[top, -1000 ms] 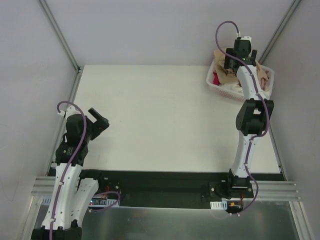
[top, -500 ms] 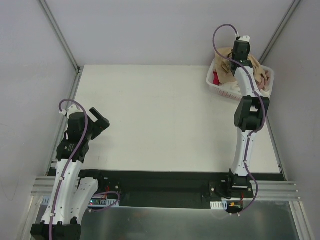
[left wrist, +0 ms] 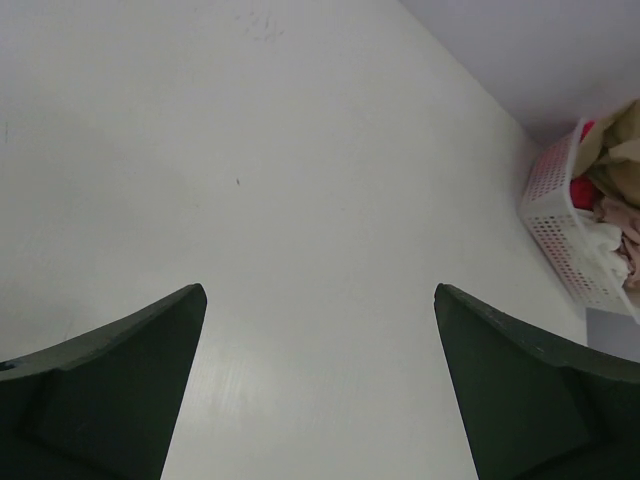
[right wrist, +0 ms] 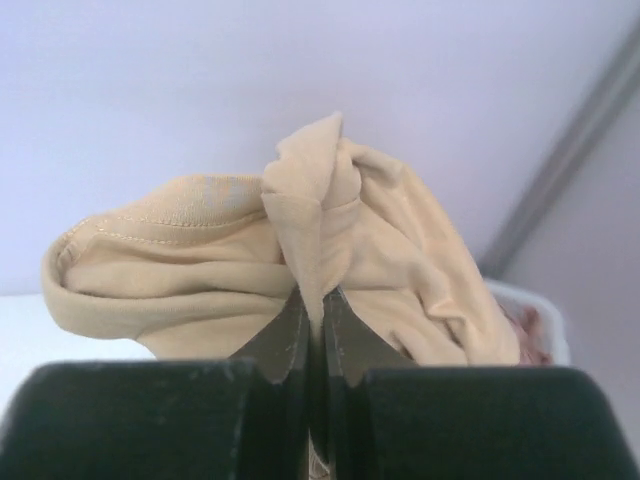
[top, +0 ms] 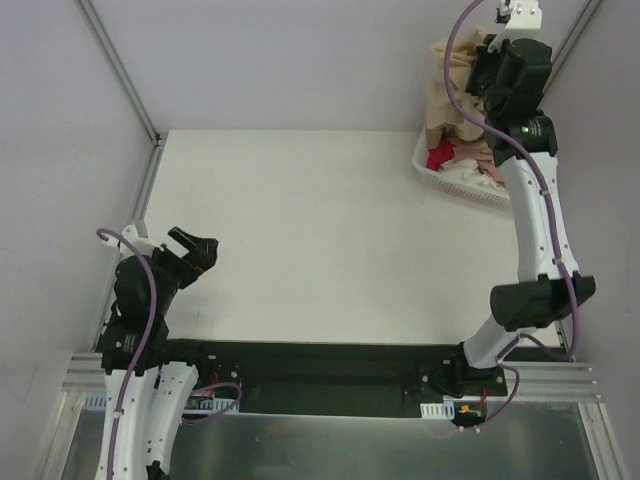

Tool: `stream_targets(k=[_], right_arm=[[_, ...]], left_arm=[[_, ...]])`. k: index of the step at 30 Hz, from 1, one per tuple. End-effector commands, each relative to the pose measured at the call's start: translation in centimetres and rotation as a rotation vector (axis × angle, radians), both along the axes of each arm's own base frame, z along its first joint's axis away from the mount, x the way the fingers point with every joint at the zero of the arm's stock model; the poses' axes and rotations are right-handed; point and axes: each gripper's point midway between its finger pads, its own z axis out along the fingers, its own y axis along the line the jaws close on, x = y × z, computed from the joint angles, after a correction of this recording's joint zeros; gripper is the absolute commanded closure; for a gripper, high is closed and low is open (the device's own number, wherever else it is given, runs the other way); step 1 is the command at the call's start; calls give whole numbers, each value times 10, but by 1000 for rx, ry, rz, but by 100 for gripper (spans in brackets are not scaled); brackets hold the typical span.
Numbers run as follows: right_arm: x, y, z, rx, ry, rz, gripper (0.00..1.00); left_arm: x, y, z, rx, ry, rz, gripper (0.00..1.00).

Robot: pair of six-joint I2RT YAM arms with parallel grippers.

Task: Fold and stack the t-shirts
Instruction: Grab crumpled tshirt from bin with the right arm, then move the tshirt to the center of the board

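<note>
My right gripper (right wrist: 321, 292) is shut on a fold of the tan-beige t-shirt (right wrist: 380, 240), pinched between both fingers. In the top view the right gripper (top: 478, 70) is raised high above the basket (top: 436, 168) at the back right, and the tan t-shirt (top: 447, 85) hangs from it down into the basket. A red-pink t-shirt (top: 439, 155), a dusty pink one (top: 482, 153) and a white one (top: 470, 175) lie in the basket. My left gripper (top: 197, 247) stands open at the table's near left, nothing between its fingers (left wrist: 130, 380).
The white table (top: 320, 230) spreads between the arms. Grey walls with metal frame posts (top: 120, 65) close in the left, back and right. In the left wrist view the basket (left wrist: 560, 220) sits far off at the right edge.
The right gripper has shut on the tan t-shirt and risen, pulling it up out of the basket. The left arm has risen slightly at the near left.
</note>
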Motion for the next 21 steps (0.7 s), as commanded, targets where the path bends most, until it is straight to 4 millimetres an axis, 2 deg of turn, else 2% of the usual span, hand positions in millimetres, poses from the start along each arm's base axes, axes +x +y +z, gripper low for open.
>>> stream_targets(k=[1, 2, 3, 5, 11, 14, 16, 17, 20, 21], right_arm=[[-83, 80, 92, 76, -196, 293, 99], [-97, 105, 97, 88, -201, 365, 99], [-113, 114, 109, 105, -224, 401, 99], [-143, 153, 122, 140, -246, 560, 99], [-195, 220, 156, 280, -291, 833, 99], [-205, 244, 174, 327, -332, 899, 99], [-207, 251, 180, 357, -337, 903, 99], [-205, 258, 175, 369, -324, 904, 99], [-198, 255, 166, 388, -318, 854, 99], [-184, 254, 144, 369, -277, 805, 99]], left_arm=[[-14, -7, 16, -50, -97, -19, 1], [-17, -9, 16, -54, -103, -31, 1], [-19, -11, 18, -58, -110, -41, 1], [-23, -16, 21, -66, -125, -71, 1], [-28, -25, 23, -79, -95, -126, 1], [-29, -26, 21, -85, -74, -130, 1], [-30, -26, 19, -88, -62, -127, 1], [-31, -26, 18, -90, -59, -123, 1], [-33, -24, 16, -87, -49, -111, 1], [-34, -23, 15, -86, -50, -106, 1]])
